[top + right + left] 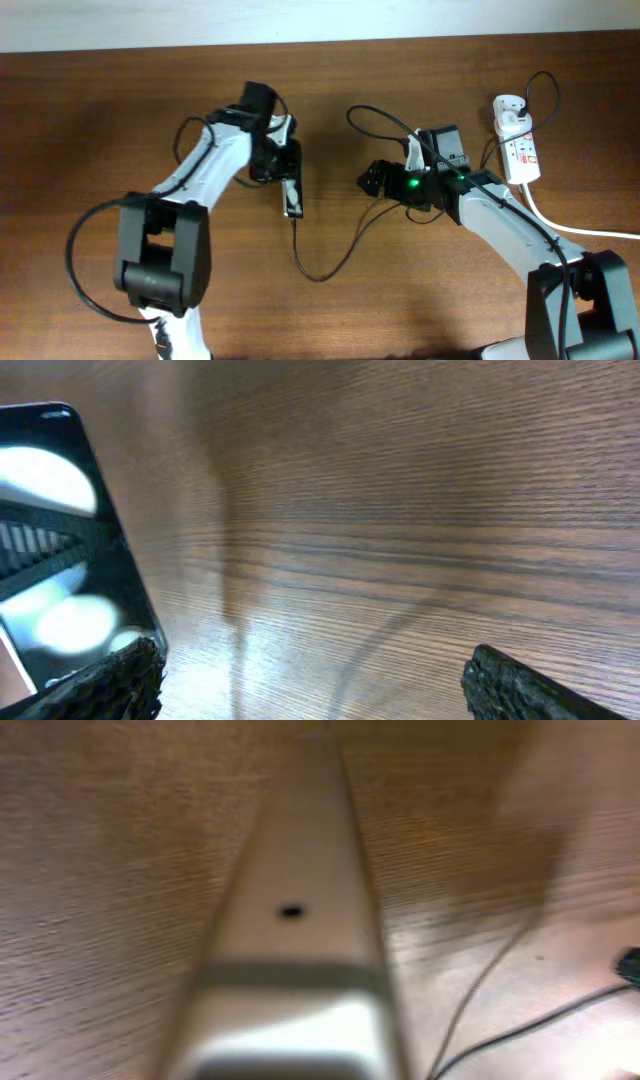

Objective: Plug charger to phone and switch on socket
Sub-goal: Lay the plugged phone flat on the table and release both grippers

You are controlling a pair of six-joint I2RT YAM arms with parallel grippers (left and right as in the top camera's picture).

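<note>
One phone (293, 200), one charger (322, 278), one socket (520, 155).

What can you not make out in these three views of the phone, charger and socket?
Overhead: whether the charger plug sits in the phone; the joint is too small.
Overhead: the socket switch position; too small.
Left wrist: all blurred; a pale shape near the lens hides whether the left gripper grips anything.
Right wrist: the phone is cut off by the left edge.

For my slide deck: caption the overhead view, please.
Left pincer shut at the phone, charger cable looping from its end; right pincer open beside it; socket far right.
</note>
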